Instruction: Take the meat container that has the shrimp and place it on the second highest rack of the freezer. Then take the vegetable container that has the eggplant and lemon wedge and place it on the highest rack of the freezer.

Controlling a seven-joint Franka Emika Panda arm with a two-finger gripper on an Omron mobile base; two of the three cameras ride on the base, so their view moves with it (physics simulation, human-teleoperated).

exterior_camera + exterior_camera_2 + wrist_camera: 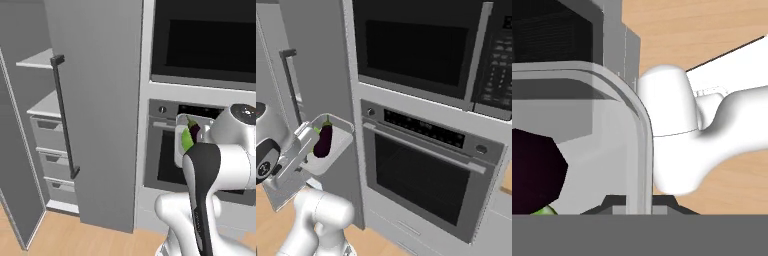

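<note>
At the far left of the left base view stands the tall grey freezer [95,100] with its door swung open and a long dark vertical bar handle [64,115] on the door's face; inside, the topmost flat pale grey shelf board [37,60] sits above a second pale shelf [46,106], with pale grey drawers [52,160] stacked below. Right of the freezer, a black-glass wall oven [421,175] is set under a dark microwave [416,45]. In front of the oven the pale translucent rectangular vegetable container [331,145] is held up in the air by the white arm's hand [298,150] — the fingers close on the tray's rim at its near edge, as the hand view shows. The tray is roughly level, its open face turned upward. Inside it lie the glossy dark purple eggplant [323,141] and, touching it, the bright yellow-green lemon wedge [186,140] — both well apart from the freezer shelves. Pale wooden floor [75,237] runs beneath.
</note>
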